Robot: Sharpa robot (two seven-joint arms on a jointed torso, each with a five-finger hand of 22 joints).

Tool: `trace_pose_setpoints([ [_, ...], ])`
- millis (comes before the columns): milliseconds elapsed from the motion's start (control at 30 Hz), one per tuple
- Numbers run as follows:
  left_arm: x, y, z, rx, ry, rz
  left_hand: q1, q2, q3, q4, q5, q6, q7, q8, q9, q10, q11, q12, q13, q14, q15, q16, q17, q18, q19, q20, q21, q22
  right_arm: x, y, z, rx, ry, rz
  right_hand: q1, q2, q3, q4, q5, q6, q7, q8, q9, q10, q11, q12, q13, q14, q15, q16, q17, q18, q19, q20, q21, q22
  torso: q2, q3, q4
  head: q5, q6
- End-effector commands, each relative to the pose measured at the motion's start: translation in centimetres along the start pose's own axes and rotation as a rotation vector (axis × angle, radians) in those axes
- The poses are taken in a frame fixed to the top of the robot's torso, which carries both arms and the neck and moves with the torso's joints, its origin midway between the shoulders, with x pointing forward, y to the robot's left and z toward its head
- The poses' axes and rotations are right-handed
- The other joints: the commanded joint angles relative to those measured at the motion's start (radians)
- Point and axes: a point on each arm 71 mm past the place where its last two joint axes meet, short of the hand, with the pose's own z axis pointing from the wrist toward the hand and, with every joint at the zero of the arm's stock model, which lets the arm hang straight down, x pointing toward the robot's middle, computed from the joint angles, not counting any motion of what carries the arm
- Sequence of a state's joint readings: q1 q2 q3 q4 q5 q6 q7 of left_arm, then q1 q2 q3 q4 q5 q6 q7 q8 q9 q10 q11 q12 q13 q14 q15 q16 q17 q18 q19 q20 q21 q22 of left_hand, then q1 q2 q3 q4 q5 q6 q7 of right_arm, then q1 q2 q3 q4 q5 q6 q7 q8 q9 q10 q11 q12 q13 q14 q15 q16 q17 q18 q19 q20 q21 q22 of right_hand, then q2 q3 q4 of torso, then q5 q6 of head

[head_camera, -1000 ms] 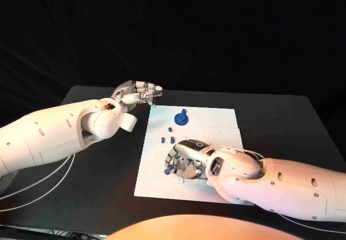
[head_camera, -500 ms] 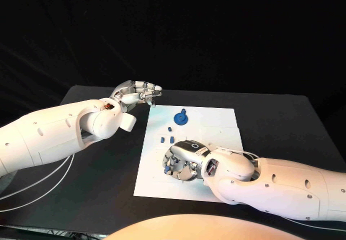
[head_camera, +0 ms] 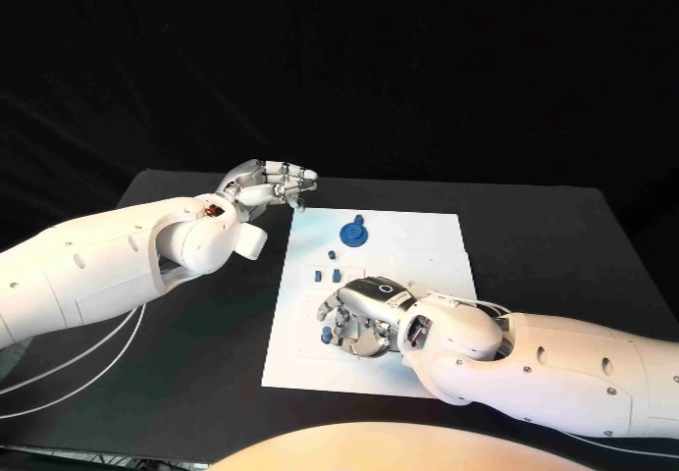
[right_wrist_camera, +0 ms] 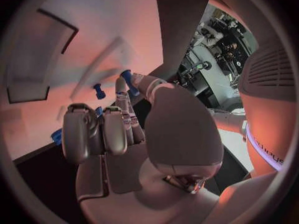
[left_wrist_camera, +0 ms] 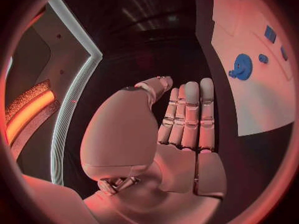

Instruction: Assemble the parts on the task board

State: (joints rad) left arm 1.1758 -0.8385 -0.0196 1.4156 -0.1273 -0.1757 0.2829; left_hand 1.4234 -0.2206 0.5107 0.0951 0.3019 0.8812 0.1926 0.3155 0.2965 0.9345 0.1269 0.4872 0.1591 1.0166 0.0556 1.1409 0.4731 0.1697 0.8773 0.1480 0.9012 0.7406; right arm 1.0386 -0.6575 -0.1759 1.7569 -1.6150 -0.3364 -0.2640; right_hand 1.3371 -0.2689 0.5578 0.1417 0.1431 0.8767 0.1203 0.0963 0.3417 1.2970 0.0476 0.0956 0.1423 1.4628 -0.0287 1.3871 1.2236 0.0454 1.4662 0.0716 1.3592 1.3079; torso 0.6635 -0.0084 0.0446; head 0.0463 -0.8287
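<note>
A: Task board (head_camera: 410, 257) mid-surface, blue gear (head_camera: 354, 233) standing at its far end.
B: Right hand (head_camera: 361, 312) low over near parts, pinching a small blue part (right_wrist_camera: 129, 83), probably to seat it. Left hand (head_camera: 269, 183) off the board, curled empty, giving room.
</note>
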Motion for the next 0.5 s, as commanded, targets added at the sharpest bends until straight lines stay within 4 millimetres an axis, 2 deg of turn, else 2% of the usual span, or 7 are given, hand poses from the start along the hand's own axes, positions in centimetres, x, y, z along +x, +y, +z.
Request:
trace_pose_setpoints([
  [33,0.2,-0.1,0.0,0.008,0.013,-0.005,0.002,0.006,-0.005,0.0,0.002,-0.006,0.001,0.003,0.0,-0.008,0.002,0.005,-0.001,-0.006,0.0,-0.005,-0.001,0.014,0.003,0.005,-0.006,-0.001,-0.5,0.2,-0.4,-0.023,-0.071,0.007,-0.007,-0.014,-0.025,-0.003,0.006,-0.035,-0.006,-0.018,-0.008,-0.004,-0.007,-0.005,0.006,0.044,-0.008,0.006,0.003,-0.007,0.062,-0.007,0.008,0.198,0.0,0.0005,0.0008,-0.004,0.003],
  [100,0.2,-0.1,0.0,0.008,0.013,-0.006,0.002,0.006,-0.005,0.0,0.002,-0.006,0.001,0.003,0.0,-0.008,0.002,0.005,-0.001,-0.006,0.0,-0.005,-0.001,0.014,0.003,0.005,-0.006,-0.001,-0.8,0.2,-0.7,-0.03,-0.099,0.019,0.03,0.02,-0.18,0.005,0.018,-0.139,-0.025,-0.033,-0.037,-0.009,-0.016,-0.011,0.022,0.044,-0.012,0.009,0.005,-0.008,0.063,-0.013,0.011,0.2,-0.001,0.0003,0.0003,-0.005,0.005],
  [167,0.2,0.0,0.0,0.008,0.012,-0.006,0.002,0.006,-0.005,0.0,0.002,-0.006,0.001,0.003,0.0,-0.008,0.002,0.005,-0.001,-0.006,0.0,-0.005,-0.001,0.014,0.003,0.005,-0.006,-0.001,-1.2,0.2,-1.0,-0.037,-0.131,0.033,0.081,0.049,-0.289,0.041,0.023,-0.188,-0.032,-0.032,-0.056,-0.005,-0.018,-0.015,0.031,0.046,-0.013,0.013,0.012,-0.009,0.065,-0.016,0.019,0.204,-0.001,0.0003,0.0001,-0.006,0.006],
  [300,0.1,0.0,0.0,0.007,0.012,-0.006,0.002,0.006,-0.005,0.0,0.002,-0.006,0.001,0.003,0.0,-0.008,0.002,0.005,-0.001,-0.006,0.0,-0.005,-0.001,0.014,0.003,0.005,-0.006,-0.001,-2.2,-0.2,-1.8,-0.04,-0.185,0.067,0.133,0.051,-0.368,0.097,0.025,-0.193,-0.032,-0.028,-0.06,0.001,-0.018,-0.017,0.04,0.05,-0.017,0.025,0.03,-0.013,0.07,-0.017,0.038,0.211,-0.002,0.0001,-0.0005,-0.011,0.01],
  [333,0.1,0.0,0.0,0.006,0.012,-0.006,0.002,0.006,-0.005,0.0,0.002,-0.006,0.001,0.003,0.0,-0.008,0.002,0.005,-0.001,-0.006,0.0,-0.005,-0.001,0.014,0.003,0.005,-0.006,-0.001,-2.6,-0.5,-2.1,-0.036,-0.199,0.081,0.167,0.053,-0.399,0.142,0.024,-0.181,-0.03,-0.025,-0.057,0.006,-0.019,-0.018,0.047,0.049,-0.017,0.026,0.03,-0.013,0.07,-0.017,0.037,0.212,-0.002,0.0001,-0.0005,-0.014,0.011],
  [433,0.2,0.1,0.0,0.006,0.014,-0.007,0.002,0.006,-0.005,0.0,0.002,-0.006,0.001,0.003,0.0,-0.008,0.002,0.005,-0.001,-0.006,0.0,-0.005,-0.001,0.014,0.003,0.005,-0.006,-0.001,-4.0,-1.8,-3.1,0.004,-0.224,0.15,0.186,0.062,-0.391,0.147,0.024,-0.083,-0.01,0.006,-0.027,0.017,-0.016,-0.014,0.054,0.049,-0.016,0.026,0.029,-0.013,0.069,-0.016,0.035,0.212,-0.003,-0.0002,-0.0007,-0.026,0.014],
  [500,0.2,0.1,0.0,0.005,0.014,-0.007,0.002,0.006,-0.006,0.0,0.002,-0.007,0.001,0.003,0.0,-0.01,0.002,0.005,-0.002,-0.006,0.001,-0.005,-0.001,0.014,0.003,0.005,-0.007,-0.001,-4.9,-2.9,-3.8,0.051,-0.222,0.206,0.191,0.065,-0.382,0.146,0.025,-0.053,0.001,0.022,-0.022,0.024,-0.013,-0.01,0.059,0.049,-0.014,0.027,0.031,-0.013,0.07,-0.015,0.038,0.213,-0.003,-0.0011,-0.0011,-0.034,0.014],
])
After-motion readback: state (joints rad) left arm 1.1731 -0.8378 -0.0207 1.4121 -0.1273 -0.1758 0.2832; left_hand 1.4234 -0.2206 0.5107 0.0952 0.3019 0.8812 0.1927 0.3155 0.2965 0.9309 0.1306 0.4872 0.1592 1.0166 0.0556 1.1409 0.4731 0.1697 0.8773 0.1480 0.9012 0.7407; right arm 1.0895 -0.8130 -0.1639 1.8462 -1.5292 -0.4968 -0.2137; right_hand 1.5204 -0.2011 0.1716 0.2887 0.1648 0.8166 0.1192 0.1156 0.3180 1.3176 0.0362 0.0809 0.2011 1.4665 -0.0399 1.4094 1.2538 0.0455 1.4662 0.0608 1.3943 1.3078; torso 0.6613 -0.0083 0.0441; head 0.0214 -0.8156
